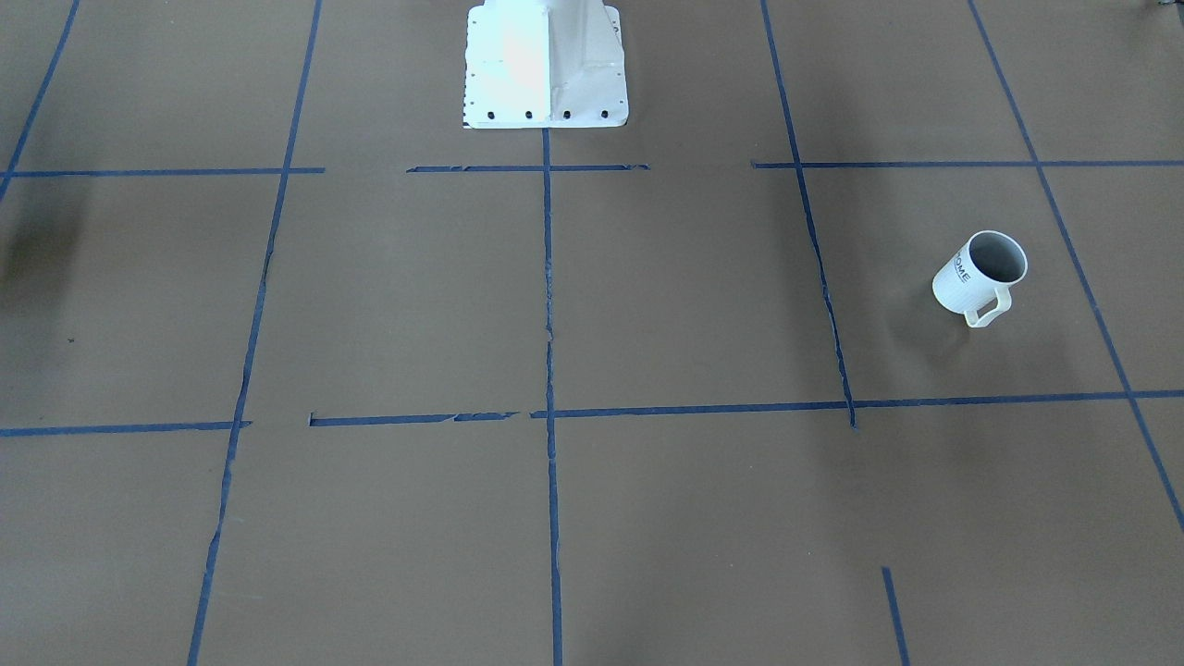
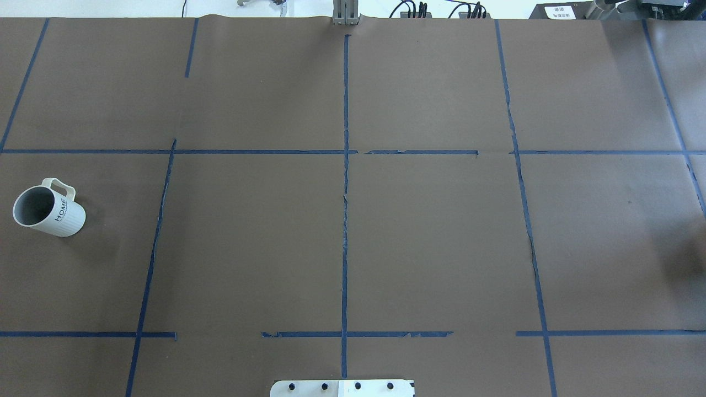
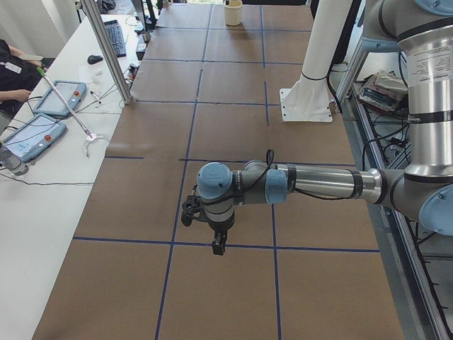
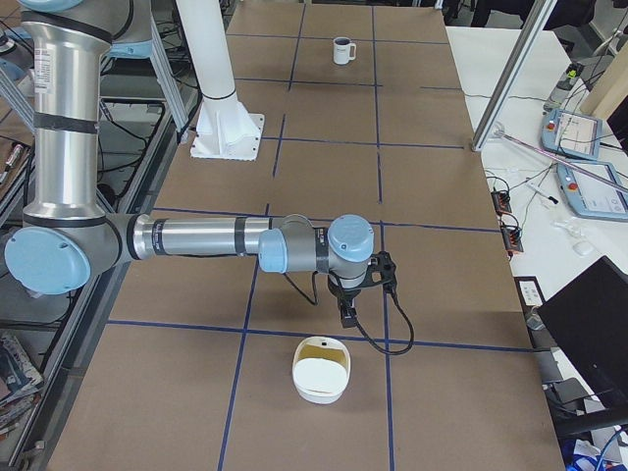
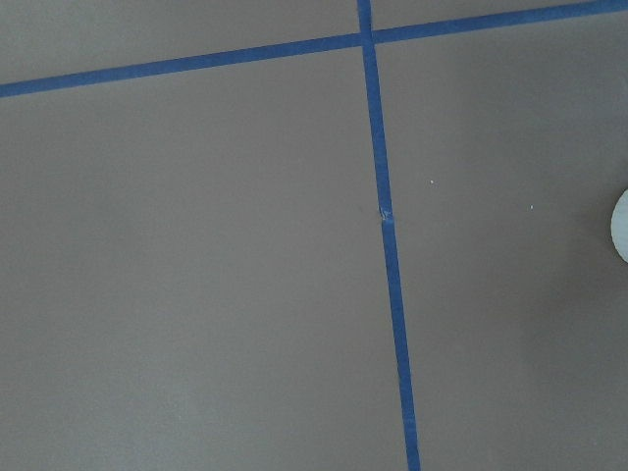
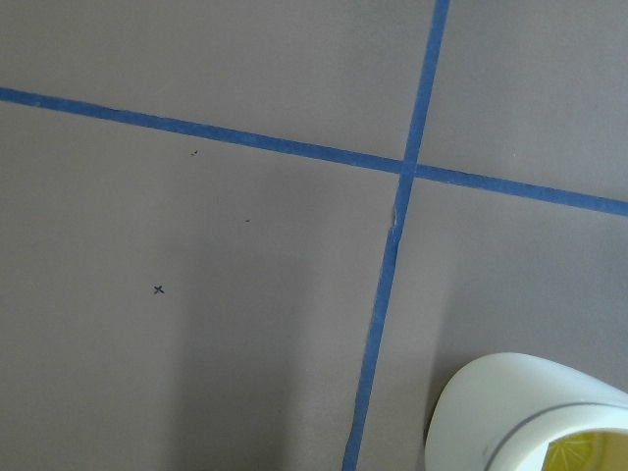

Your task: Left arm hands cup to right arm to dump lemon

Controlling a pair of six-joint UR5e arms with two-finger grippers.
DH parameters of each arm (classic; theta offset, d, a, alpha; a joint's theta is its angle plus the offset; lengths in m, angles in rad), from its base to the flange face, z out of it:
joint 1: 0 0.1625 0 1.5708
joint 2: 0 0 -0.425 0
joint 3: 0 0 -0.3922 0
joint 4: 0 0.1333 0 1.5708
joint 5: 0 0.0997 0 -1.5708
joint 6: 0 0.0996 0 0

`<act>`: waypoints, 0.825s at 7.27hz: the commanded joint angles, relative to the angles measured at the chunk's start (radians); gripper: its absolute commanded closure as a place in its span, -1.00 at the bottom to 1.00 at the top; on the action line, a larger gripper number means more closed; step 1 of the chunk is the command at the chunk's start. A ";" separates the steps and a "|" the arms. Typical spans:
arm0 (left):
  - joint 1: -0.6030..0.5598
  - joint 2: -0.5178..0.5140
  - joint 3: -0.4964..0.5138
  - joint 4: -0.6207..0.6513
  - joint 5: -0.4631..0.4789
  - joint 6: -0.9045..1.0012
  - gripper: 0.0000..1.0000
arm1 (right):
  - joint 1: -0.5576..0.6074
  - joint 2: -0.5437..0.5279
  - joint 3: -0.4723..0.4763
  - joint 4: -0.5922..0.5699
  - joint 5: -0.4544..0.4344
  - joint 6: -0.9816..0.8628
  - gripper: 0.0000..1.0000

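The cup [image 1: 979,276] stands upright on the table [image 1: 647,518], well off to the left of my white base [image 1: 546,65] (grey inside showing). My left gripper [image 3: 218,246] hangs left of that base, my right gripper [image 4: 346,316] right of it near a white bowl [image 4: 320,381]; whether either's fingers are apart, I cannot tell.

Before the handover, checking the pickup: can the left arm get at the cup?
Probably yes: the cup stands upright on the side of the left arm, and the overhead view shows nothing beside or over it.

Matt brown table [image 2: 248,248] — ribbed white cup [image 2: 66,218]
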 commanded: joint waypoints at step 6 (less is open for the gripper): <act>0.001 0.000 -0.004 0.003 0.020 -0.003 -1.00 | 0.009 -0.017 0.002 -0.006 -0.004 0.006 -1.00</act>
